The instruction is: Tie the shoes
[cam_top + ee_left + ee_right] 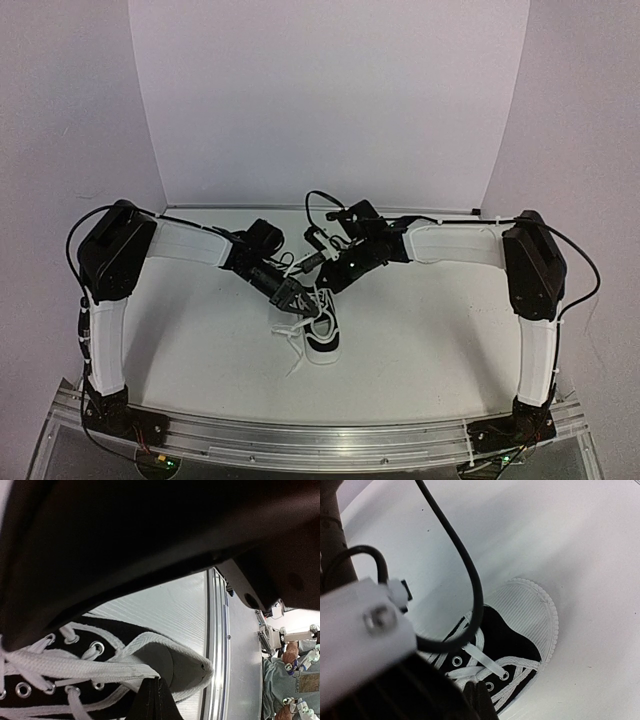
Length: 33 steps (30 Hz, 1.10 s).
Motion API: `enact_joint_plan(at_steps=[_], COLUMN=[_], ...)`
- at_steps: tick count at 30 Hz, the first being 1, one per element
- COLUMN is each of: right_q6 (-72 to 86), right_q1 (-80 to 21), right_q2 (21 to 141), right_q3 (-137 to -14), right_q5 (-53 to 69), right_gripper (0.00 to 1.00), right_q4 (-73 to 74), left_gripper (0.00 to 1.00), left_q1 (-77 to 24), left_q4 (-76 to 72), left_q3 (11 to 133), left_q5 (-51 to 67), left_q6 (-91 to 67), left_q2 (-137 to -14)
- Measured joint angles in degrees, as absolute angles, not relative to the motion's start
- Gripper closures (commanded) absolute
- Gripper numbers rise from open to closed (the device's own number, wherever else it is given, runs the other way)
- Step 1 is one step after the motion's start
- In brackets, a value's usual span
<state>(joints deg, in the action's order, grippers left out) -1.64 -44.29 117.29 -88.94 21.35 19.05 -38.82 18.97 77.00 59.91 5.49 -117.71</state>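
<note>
From where I stood, a metal rail (320, 440) ran along the near edge of the bench (200, 340), and both arms leaned in from their bases there toward the middle. One black shoe (326, 338) with a white sole lay on the bench just below the two hands. A loose end of its white lace (297, 352) trailed onto the bench on the near side of the left hand.

The left hand (156, 700) was fully closed, its tips pressed together right over the eyelets. A flat run of lace led up to those tips, but I could not tell whether it was pinched between them.

Just beyond it, the right hand (481, 700) was closed as well, its dark tips low over the crossed lacing, and the ribbed white toe cap lay past them. I could not tell whether it gripped anything either. A black cable (470, 570) looped in front of that wrist. Behind both hands rose a plain white backdrop (330, 100).
</note>
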Motion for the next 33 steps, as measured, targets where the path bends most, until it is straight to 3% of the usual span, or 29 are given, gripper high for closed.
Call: enact_joint_plan(at_steps=[7,21,33], right_q6=[-1.1,-0.8,1.1], right_q1=[-44.0,-43.4,-43.2], right_q2=[116.4,114.2,114.2], right_q3=[-88.1,-85.7,-85.7], right_q5=[22.4,23.7,24.6], right_gripper=[1.00,1.00,0.98], right_q4=[19.2,18.1,17.6], left_gripper=[0.95,0.99,0.98], left_q1=[-39.6,-34.7,-38.2], left_q4=[17.5,6.9,7.6], left_q3=[77.6,75.3,75.4], left_q5=[58.1,54.8,59.3], left_q6=[4.4,-3.8,-0.8], left_q2=[-118.5,-118.4,-118.4])
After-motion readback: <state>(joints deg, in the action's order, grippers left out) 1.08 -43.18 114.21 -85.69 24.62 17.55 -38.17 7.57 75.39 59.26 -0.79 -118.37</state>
